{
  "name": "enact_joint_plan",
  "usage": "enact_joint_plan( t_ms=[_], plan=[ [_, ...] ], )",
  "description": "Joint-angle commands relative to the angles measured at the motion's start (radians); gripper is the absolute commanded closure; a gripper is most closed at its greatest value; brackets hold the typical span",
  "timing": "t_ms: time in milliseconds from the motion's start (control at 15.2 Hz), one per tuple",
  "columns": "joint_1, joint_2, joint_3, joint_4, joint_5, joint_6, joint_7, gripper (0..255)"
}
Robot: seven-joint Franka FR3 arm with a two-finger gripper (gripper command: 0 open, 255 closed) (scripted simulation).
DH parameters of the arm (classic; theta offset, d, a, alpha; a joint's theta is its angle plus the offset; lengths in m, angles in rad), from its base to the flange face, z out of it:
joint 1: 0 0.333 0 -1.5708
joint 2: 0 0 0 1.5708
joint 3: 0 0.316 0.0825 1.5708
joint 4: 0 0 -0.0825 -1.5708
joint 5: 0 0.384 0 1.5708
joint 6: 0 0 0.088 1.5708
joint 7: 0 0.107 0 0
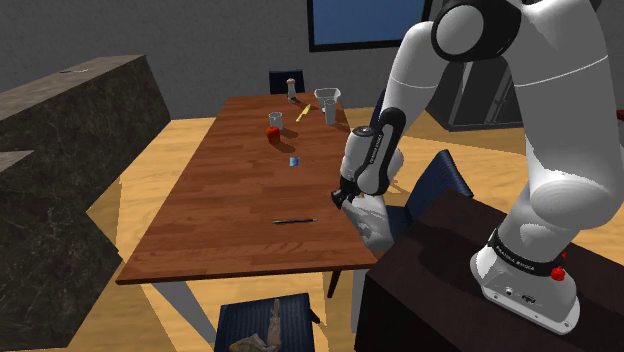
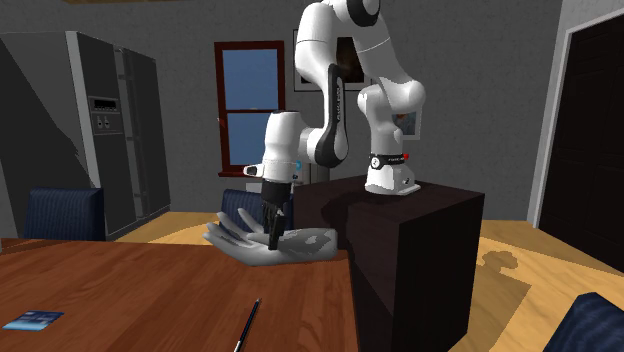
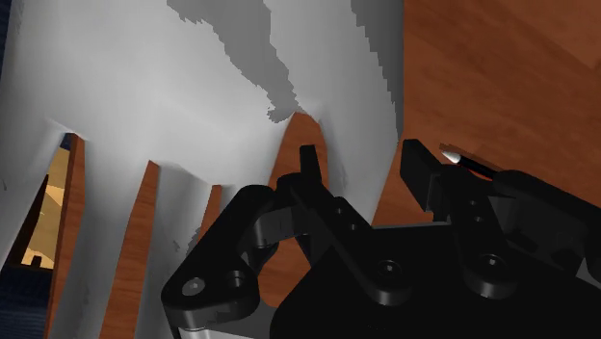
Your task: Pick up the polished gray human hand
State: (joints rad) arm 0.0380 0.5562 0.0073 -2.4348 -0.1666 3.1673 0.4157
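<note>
The polished gray human hand [image 2: 300, 243] lies palm-up at the wooden table's [image 2: 150, 290] edge beside the stand, partly overhanging it; it is also seen in the shoulder view [image 1: 374, 226]. My gripper [image 2: 270, 236] comes down into it from above. In the wrist view the gray hand [image 3: 193, 87] spreads before the gripper [image 3: 364, 166], and the two black fingers sit open on either side of one of its digits. The arm hides part of the hand in the shoulder view, where the gripper [image 1: 346, 200] sits just above it.
A dark pen [image 1: 293, 220] lies on the table near the hand. Farther along stand a red apple [image 1: 272, 130], a small blue object [image 1: 293, 160] and several cups [image 1: 329, 104]. Blue chairs [image 1: 268, 322] [image 1: 441, 180] flank the table. The dark stand [image 2: 410, 250] is right beside the hand.
</note>
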Motion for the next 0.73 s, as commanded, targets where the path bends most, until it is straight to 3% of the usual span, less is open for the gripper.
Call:
enact_joint_plan(
  t_ms=[0,660],
  plan=[
    [0.000,0.003,-0.001,0.002,0.000,-0.002,0.000,255],
    [-0.046,-0.159,0.047,-0.051,0.011,-0.112,-0.015,255]
  ],
)
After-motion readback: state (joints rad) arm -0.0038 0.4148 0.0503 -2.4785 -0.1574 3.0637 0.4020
